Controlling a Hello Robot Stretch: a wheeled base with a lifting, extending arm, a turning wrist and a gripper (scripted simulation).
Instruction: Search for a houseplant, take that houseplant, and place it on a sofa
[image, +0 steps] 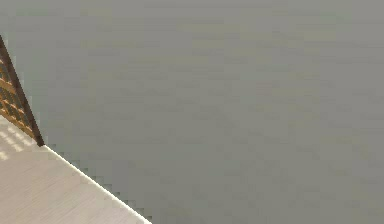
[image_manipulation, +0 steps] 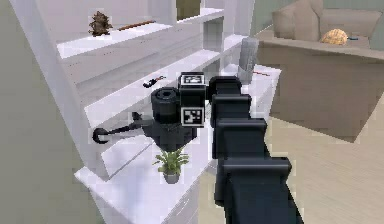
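Observation:
A small houseplant (image_manipulation: 170, 162) with green leaves in a pale pot stands on the white shelf's lower surface (image_manipulation: 125, 175). The dark arm (image_manipulation: 240, 150) reaches out over that shelf. Its gripper (image_manipulation: 104, 133) has its dark body just above the plant and its thin fingers (image_manipulation: 118, 129) pointing toward the arm side view's left. The gripper holds nothing. A beige sofa (image_manipulation: 310, 70) stands at the arm side view's upper right, with a small orange-brown thing (image_manipulation: 335, 38) on its seat.
The white shelf unit (image_manipulation: 140, 45) carries a small brown figure (image_manipulation: 98, 22) on its upper level and a small dark object (image_manipulation: 152, 80) on the middle one. In the forward view a grey wall (image: 220, 100) is close ahead, with pale floor (image: 45, 195) and a brown lattice panel at the left.

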